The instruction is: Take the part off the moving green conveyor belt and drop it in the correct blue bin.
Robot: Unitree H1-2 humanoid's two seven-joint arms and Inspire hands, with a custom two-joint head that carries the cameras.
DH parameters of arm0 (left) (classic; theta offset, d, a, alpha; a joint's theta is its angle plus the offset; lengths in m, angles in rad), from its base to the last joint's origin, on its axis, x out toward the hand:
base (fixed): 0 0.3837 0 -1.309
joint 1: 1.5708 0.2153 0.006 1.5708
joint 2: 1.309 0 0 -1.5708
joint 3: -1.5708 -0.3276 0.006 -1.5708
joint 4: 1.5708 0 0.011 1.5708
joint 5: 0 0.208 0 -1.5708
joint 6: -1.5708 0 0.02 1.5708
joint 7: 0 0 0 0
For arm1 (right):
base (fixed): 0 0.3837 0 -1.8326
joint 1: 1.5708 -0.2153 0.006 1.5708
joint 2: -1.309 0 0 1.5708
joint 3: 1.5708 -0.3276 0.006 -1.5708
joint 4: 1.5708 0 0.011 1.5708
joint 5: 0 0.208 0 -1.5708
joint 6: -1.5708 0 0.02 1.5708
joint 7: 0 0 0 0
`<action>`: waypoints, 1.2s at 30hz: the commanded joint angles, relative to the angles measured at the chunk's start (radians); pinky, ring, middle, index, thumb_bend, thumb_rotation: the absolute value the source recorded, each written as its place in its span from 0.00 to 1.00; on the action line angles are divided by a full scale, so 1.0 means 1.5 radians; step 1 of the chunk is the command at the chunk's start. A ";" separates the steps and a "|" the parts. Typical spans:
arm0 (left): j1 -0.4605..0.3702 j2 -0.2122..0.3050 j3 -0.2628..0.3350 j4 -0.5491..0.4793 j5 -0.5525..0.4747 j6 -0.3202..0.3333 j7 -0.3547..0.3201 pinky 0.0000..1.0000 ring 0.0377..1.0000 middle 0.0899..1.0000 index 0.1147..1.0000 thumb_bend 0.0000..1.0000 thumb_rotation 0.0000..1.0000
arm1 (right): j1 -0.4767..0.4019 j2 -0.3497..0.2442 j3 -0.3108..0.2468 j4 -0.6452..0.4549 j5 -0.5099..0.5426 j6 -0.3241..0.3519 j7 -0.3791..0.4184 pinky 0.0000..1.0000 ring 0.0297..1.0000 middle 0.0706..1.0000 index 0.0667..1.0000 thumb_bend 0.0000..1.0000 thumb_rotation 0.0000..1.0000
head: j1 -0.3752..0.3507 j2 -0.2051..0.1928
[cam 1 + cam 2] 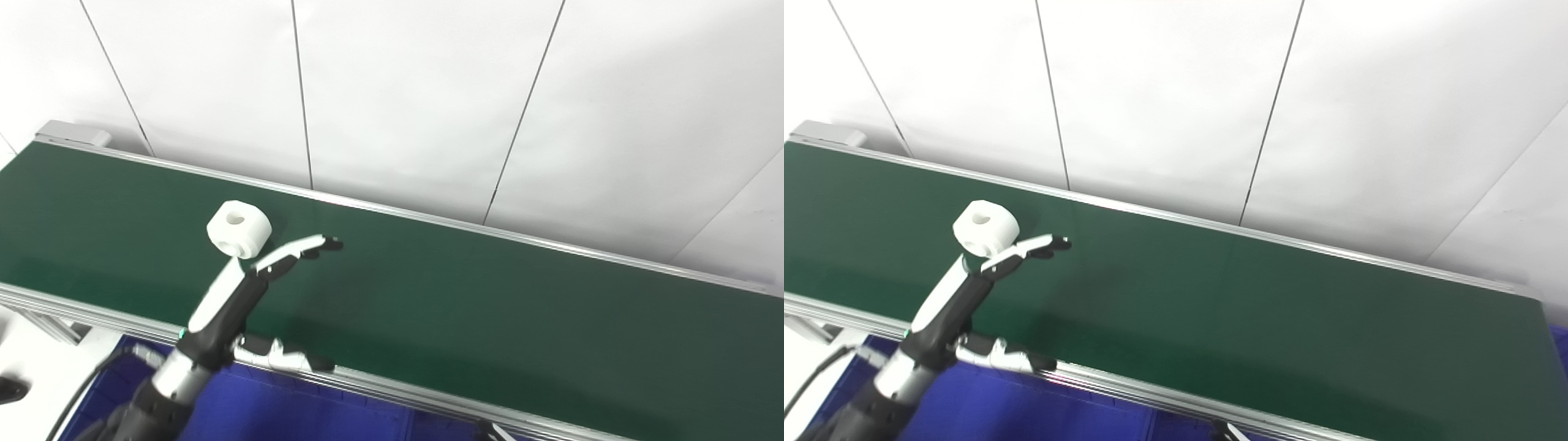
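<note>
Part [239, 228] white, on belt [429, 294]; my left hand [245, 294] just beside part, fingers [300, 248] spread, holding nothing; blue bin [275, 410] below belt's near edge.

The left hand [245, 294] is reaching forward from the lower left, its black-and-white fingers [300, 248] stretching out straight and apart, thumb [288, 358] splaying low to the side, holding nothing.
</note>
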 commanded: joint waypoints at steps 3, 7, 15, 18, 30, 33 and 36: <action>-0.061 0.009 0.048 0.043 -0.011 -0.011 -0.053 0.77 0.84 0.87 0.83 0.72 0.35 | -0.003 -0.010 0.011 -0.019 0.016 -0.038 -0.013 0.63 0.73 0.77 0.83 0.60 0.34 | 0.006 0.001; -0.096 0.011 0.072 0.067 0.005 0.032 -0.104 0.82 0.87 0.89 0.85 0.73 0.34 | -0.009 -0.018 0.018 -0.018 0.019 -0.038 -0.016 0.63 0.73 0.77 0.83 0.60 0.34 | 0.019 0.000; -0.157 0.020 0.099 0.103 0.054 0.120 -0.182 0.80 0.88 0.91 0.88 0.79 0.33 | -0.019 -0.027 0.025 -0.015 0.030 -0.038 -0.020 0.61 0.72 0.76 0.84 0.59 0.34 | 0.037 -0.001; -0.178 0.025 0.102 0.113 0.088 0.156 -0.203 0.79 0.88 0.92 0.89 0.79 0.32 | -0.022 -0.032 0.030 -0.014 0.032 -0.038 -0.026 0.61 0.72 0.76 0.83 0.59 0.34 | 0.045 -0.002; -0.244 0.034 0.083 0.168 0.200 0.238 -0.243 0.85 0.93 0.96 0.89 0.87 0.20 | -0.033 -0.044 0.042 -0.006 0.044 -0.038 -0.042 0.60 0.72 0.75 0.84 0.59 0.38 | 0.069 -0.005; -0.262 0.038 0.072 0.195 0.235 0.227 -0.234 0.91 0.94 0.95 0.87 0.90 0.16 | -0.037 -0.048 0.048 -0.003 0.042 -0.038 -0.049 0.61 0.72 0.75 0.84 0.58 0.39 | 0.072 -0.006; -0.280 0.038 0.061 0.226 0.266 0.215 -0.220 0.95 0.95 0.96 0.86 0.92 0.15 | -0.039 -0.050 0.052 -0.002 0.043 -0.038 -0.052 0.61 0.72 0.75 0.85 0.58 0.40 | 0.072 -0.006</action>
